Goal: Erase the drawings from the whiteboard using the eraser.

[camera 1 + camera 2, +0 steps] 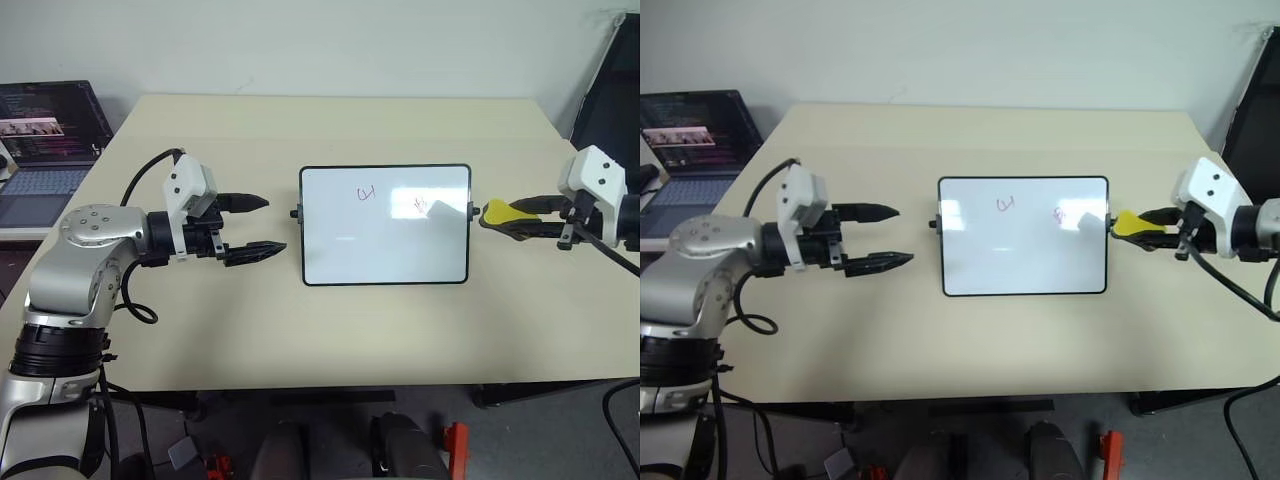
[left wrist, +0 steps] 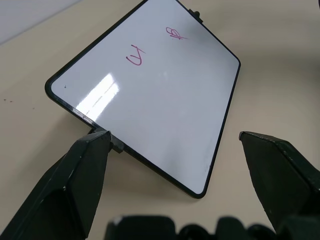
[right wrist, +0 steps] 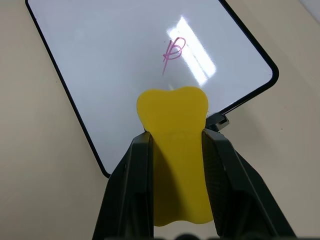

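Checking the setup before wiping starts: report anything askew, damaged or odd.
Nothing stands out. The whiteboard lies flat and square on the table, two drawings unerased; the right gripper holds the eraser beside it.

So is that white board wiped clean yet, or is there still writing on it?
Not clean. The whiteboard still carries two small red drawings; the yellow eraser sits just off its right edge.
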Motion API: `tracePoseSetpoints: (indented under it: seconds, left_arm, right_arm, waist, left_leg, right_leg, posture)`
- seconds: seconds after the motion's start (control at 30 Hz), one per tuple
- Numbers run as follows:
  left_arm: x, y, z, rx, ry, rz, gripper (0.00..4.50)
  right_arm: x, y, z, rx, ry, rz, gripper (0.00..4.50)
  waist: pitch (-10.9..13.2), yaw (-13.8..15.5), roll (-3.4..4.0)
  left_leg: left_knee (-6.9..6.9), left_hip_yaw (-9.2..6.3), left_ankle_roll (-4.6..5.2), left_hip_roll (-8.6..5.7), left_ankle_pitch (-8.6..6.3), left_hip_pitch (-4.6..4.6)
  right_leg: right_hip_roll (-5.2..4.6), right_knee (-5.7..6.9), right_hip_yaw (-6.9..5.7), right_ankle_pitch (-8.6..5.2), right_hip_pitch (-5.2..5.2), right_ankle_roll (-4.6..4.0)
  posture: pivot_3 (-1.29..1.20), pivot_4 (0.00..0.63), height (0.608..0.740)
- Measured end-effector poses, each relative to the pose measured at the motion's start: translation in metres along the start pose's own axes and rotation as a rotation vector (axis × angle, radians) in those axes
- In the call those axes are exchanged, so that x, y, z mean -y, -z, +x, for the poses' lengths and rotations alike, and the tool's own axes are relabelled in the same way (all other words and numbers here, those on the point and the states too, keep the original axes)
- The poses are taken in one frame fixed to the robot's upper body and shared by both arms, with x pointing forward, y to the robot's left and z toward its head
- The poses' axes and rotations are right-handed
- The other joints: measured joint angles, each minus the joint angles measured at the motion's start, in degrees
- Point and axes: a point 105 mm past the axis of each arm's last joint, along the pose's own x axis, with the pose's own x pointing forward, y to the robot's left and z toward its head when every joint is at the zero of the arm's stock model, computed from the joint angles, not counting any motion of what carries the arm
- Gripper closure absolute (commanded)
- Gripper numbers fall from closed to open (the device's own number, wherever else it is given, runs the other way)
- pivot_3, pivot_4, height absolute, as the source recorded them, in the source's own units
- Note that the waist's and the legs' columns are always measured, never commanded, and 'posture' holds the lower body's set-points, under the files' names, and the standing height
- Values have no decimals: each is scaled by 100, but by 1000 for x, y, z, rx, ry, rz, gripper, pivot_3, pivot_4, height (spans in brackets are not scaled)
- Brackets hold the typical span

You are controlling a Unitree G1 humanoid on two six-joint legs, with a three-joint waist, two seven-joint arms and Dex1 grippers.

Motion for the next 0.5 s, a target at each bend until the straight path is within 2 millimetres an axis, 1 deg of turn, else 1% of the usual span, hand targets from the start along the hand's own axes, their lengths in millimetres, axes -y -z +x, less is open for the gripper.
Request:
tracePoseSetpoints:
  seconds: [0.13, 0.2, 0.23, 0.3, 0.37, 0.4, 0.43, 0.47, 0.5]
  left_arm:
    - [-1, 0, 0, 4, -12, 2, 0]
    - [-1, 0, 0, 6, -13, 0, 0]
    - [-1, 0, 0, 8, -14, -1, 0]
    - [0, 0, 3, 22, -9, -6, 0]
    - [3, 2, 9, 39, 5, -20, 0]
    - [7, 2, 15, 52, 21, -27, 0]
    - [9, 4, 18, 52, 29, -34, 0]
    - [10, 5, 20, 50, 31, -40, 0]
    - [9, 7, 19, 47, 26, -44, 0]
  right_arm:
    - [2, -1, 1, 11, 7, 7, 3482]
    - [6, -13, 7, 73, 26, 2, 3483]
    - [8, -26, 13, 138, 39, 0, 3483]
    - [10, -59, 32, 276, 66, -11, 3483]
    - [5, -90, 69, 359, 90, -39, 3486]
    - [-4, -102, 91, 371, 82, -62, 3486]
    - [-11, -105, 106, 359, 80, -79, 3487]
    - [-14, -103, 118, 338, 86, -90, 3487]
    - [-15, -97, 127, 305, 103, -93, 3487]
  waist:
    - [0, -3, 0]
    - [0, -37, 1]
    - [0, -67, 1]
    - [1, -130, 3]
    - [0, -199, 4]
    - [1, -203, 4]
    - [1, -194, 3]
    - [1, -170, 3]
    - [1, -117, 4]
  left_leg:
    - [17, 0, 0, 0, -1, -1]
    - [24, 1, 1, 0, 0, 0]
    - [28, 0, 1, 1, 0, 2]
    - [37, -1, 1, 3, 0, 7]
    - [41, -4, 1, 5, 0, 18]
    - [41, -9, 0, 5, 1, 12]
    - [43, -11, -1, 5, 1, 8]
    - [44, -12, -1, 5, 1, 2]
    - [46, -11, -1, 1, 1, -3]
  right_leg:
    - [0, 9, 1, 0, 1, 0]
    - [1, 17, 4, 0, 2, 0]
    - [3, 21, 5, 0, 4, 0]
    - [7, 28, 8, 1, 7, 0]
    - [14, 34, 12, 2, 13, -1]
    - [14, 37, 7, 2, 11, -2]
    - [14, 41, 4, 2, 9, -2]
    - [13, 40, 2, 2, 6, -2]
    - [7, 38, 0, 2, 4, -2]
  posture:
    - [0, 150, 740]
    - [0, 150, 740]
    - [0, 150, 740]
    - [0, 150, 740]
    - [0, 150, 740]
    - [0, 150, 740]
    - [0, 150, 740]
    - [0, 150, 740]
    - [0, 150, 740]
